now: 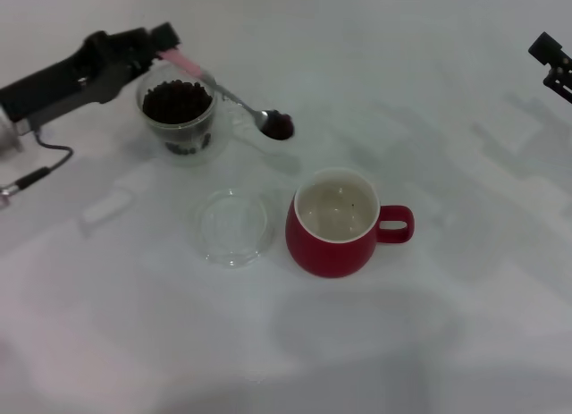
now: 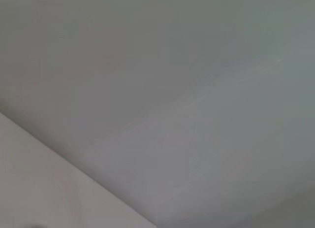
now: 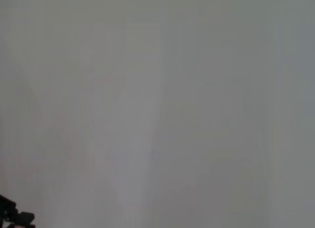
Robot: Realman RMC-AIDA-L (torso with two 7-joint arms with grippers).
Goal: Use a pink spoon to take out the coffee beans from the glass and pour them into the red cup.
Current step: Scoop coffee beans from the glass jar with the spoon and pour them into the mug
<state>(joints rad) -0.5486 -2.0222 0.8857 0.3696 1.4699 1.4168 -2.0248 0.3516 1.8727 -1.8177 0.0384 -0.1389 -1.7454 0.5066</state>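
Both wrist views give almost nothing: the left one shows only a blank pale surface crossed by a slanting edge, the right one a blank pale surface with a scrap of dark hardware in one corner. The right gripper (image 1: 552, 58) is cut off at the far right edge of the head view, well apart from everything else, and its fingers are spread.

The table (image 1: 465, 325) is a plain white surface, and no more of the room can be seen.

The left gripper (image 1: 164, 40) reaches in from the far left and clamps the pale end of the pink spoon (image 1: 234, 95). The handle passes over the rim of the glass (image 1: 179, 119), and the metal bowl hangs beyond it, on the side toward the red cup (image 1: 335, 223), apparently above the table. A small dark load of coffee beans sits in that bowl.

The glass stands upright at far left, partly filled with coffee beans (image 1: 177, 101). The red cup stands upright nearer the robot, its handle pointing right; its white inside probably holds no beans, though a speck or two shows. Just to its left lies a clear glass dish (image 1: 234, 227).
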